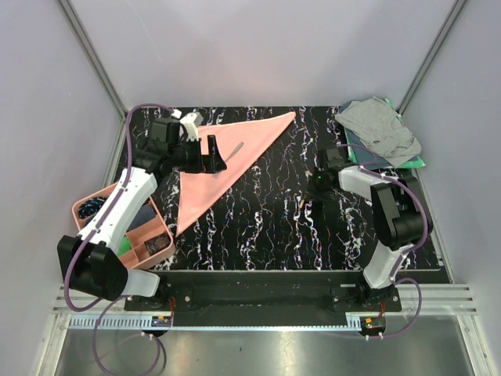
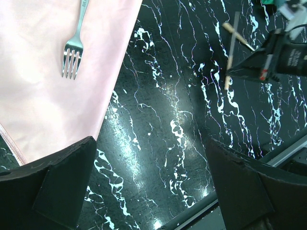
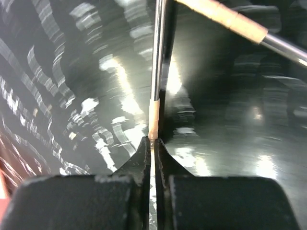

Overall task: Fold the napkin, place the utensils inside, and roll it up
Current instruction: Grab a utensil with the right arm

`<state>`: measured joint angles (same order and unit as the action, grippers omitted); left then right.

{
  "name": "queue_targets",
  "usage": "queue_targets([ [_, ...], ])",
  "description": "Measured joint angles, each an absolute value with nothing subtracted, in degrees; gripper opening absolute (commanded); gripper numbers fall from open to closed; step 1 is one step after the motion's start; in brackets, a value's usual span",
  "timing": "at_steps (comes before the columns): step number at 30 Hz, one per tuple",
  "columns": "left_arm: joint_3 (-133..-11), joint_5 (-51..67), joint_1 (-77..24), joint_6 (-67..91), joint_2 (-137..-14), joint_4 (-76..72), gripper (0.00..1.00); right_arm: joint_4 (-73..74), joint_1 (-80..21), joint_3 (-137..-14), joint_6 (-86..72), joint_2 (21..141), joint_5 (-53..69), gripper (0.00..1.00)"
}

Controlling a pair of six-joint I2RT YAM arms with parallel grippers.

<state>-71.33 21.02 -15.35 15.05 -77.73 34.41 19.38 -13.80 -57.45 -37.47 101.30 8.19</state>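
The salmon-pink napkin point(image 1: 227, 160) point(image 2: 43, 96) lies folded into a triangle at the back left. A silver fork point(image 1: 235, 149) point(image 2: 73, 52) rests on it. My left gripper point(image 1: 213, 160) point(image 2: 153, 191) hovers open over the napkin's right edge, with nothing between its fingers point(image 2: 62, 191). Right of centre, my right gripper point(image 1: 311, 194) point(image 3: 153, 143) point(image 2: 240, 72) is low on the table and shut on the brownish handle end of a thin stick point(image 3: 157, 72) point(image 2: 232, 45). A second stick point(image 3: 230, 21) point(image 2: 238, 37) lies crossed just beyond it.
A pink compartment tray point(image 1: 86, 205) with small items sits at the left edge beside my left arm. A grey cloth point(image 1: 380, 129) lies piled over a green cloth point(image 1: 415, 163) at the back right corner. The table's front rail point(image 2: 268, 158) runs close by.
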Motion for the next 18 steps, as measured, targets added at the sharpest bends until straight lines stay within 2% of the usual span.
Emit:
queue_targets([
  [4,-71.3,21.0,-15.4,15.0,-77.7,34.4,0.99,20.0,-19.0,-61.0,-31.8,104.0,9.4,0.02],
  [8,-71.3,21.0,-15.4,15.0,-77.7,34.4,0.99,22.6,-22.1,-63.5,-25.7,105.2,10.1,0.28],
  [9,-71.3,21.0,-15.4,15.0,-77.7,34.4,0.99,23.3,-22.9,-63.7,-24.6,105.2,10.1,0.40],
  [12,-71.3,21.0,-15.4,15.0,-77.7,34.4,0.99,25.0,-23.9,-64.0,-22.2,104.1,10.1,0.59],
  [18,-71.3,21.0,-15.4,15.0,-77.7,34.4,0.99,29.6,-23.9,-66.5,-14.7,97.1,7.2,0.65],
])
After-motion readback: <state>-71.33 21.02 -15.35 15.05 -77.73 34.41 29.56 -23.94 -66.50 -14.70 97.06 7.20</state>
